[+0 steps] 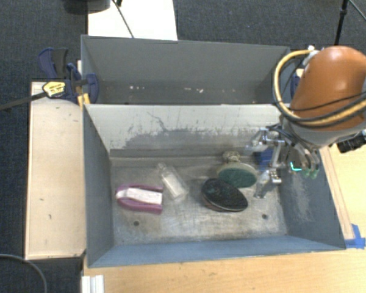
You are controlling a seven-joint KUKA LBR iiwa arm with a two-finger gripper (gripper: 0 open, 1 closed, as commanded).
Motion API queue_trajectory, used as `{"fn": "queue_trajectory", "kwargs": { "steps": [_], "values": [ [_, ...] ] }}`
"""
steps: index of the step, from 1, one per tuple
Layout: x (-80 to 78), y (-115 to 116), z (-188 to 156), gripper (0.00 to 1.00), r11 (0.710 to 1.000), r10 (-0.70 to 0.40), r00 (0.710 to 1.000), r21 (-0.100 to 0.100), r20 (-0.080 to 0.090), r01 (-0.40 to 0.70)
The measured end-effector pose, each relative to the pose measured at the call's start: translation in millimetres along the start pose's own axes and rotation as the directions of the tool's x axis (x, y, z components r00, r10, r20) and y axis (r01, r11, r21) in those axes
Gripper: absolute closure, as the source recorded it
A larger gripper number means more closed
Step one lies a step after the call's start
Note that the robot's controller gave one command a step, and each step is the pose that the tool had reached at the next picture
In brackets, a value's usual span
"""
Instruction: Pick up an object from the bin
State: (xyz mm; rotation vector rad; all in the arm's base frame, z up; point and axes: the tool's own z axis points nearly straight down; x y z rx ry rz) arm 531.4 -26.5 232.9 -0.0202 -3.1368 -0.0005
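My gripper (pixel 263 185) hangs over the right end of the bin floor, its metal fingers pointing down and standing apart, with nothing between them. Just left of the fingers lies a dark green round disc (pixel 236 176). A black oval disc (pixel 224 195) overlaps it on the near side. A small beige thing (pixel 232 157) sits behind the green disc, against the back wall.
Further left on the bin floor lie a clear small bottle (pixel 172 184) and a purple and white oblong thing (pixel 139 198). The arm's orange cover and cables stand above the bin's right wall.
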Motion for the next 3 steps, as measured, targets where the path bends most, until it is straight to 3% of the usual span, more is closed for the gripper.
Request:
{"fn": "queue_trajectory", "kwargs": {
  "steps": [1,2,3],
  "values": [
    [-36.4,26,160,0.00,0.991,-0.131,0.991,-0.001,0.006,0.131],
    [-37.7,26,158,1.00,0.991,-0.131,0.991,0.000,0.012,0.131],
    [-22.2,3,20,1.00,0.979,-0.202,0.979,0.004,0.013,0.202]
  ]
}}
